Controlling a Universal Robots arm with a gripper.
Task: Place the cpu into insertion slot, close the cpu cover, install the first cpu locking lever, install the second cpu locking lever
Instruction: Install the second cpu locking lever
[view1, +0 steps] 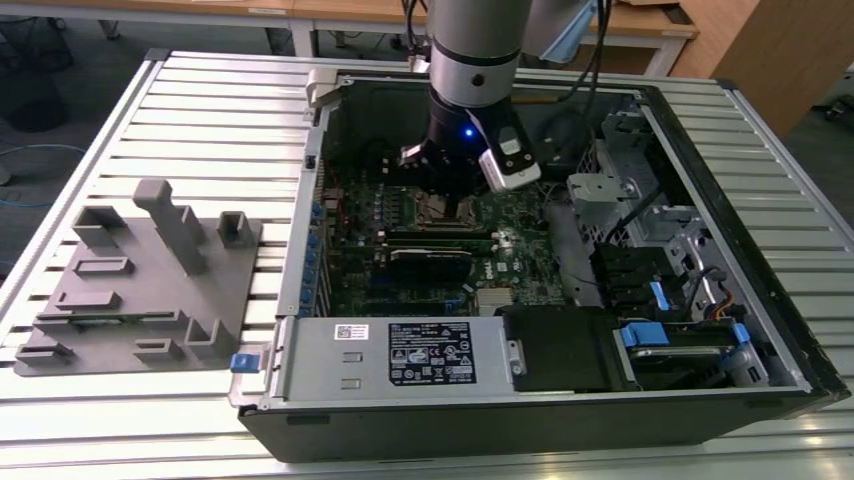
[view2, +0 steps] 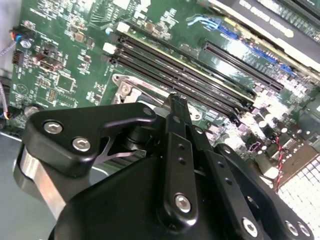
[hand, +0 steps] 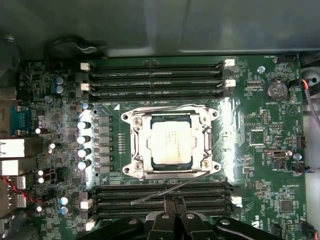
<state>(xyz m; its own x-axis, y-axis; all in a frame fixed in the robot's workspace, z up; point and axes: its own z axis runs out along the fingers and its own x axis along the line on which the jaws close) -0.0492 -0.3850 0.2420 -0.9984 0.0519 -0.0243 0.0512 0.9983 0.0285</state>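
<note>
Inside an open computer case, the chip (hand: 170, 143) sits in its socket (hand: 137, 150) with the metal cover (hand: 172, 116) closed over it. The claw (hand: 172, 212), fingers pressed together, hovers beside a thin springy wire lever (hand: 170, 190), stiff but slippery, best hooked near its free end.

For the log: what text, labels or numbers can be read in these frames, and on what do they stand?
Black label on the power supply box: print present, not legible.
White sticker beside it: not legible.
Face of the cpu: faint marking, not legible.
White lettering on the circuit board: not legible.
No text can be quoted.
</note>
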